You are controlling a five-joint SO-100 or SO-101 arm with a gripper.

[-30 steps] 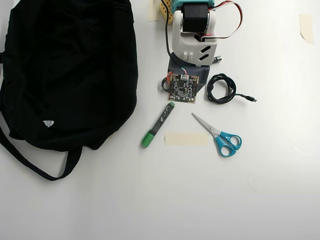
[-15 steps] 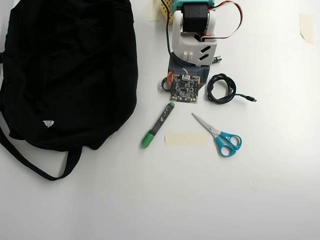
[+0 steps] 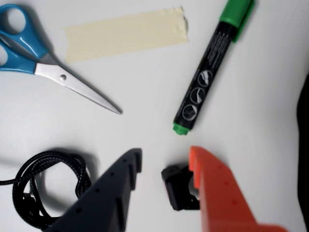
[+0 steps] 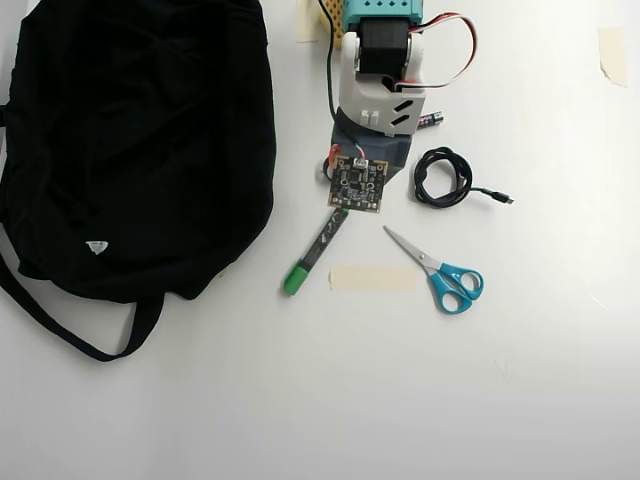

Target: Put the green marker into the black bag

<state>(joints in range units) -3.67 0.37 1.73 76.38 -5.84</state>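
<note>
The green marker [image 4: 310,255] lies slanted on the white table, just right of the black bag [image 4: 140,140], which fills the upper left of the overhead view. The arm's wrist board [image 4: 356,186] hangs over the marker's upper end and hides the fingers there. In the wrist view my gripper [image 3: 165,157] is open, with a dark finger [image 3: 116,188] on the left and an orange finger [image 3: 217,188] on the right. The marker [image 3: 207,77] lies just beyond the fingertips, its small green end nearest them. Nothing is held. The bag's dark edge [image 3: 304,145] shows at the right.
Blue-handled scissors [image 4: 445,275] [image 3: 43,63] and a strip of beige tape [image 4: 372,278] [image 3: 125,34] lie right of the marker. A coiled black cable [image 4: 443,177] [image 3: 48,183] sits beside the arm. A small battery [image 4: 430,120] lies by the gripper.
The arm has reached down and slightly left in the overhead view, so the wrist board now covers the marker's upper end. The marker, bag and scissors have not moved.
</note>
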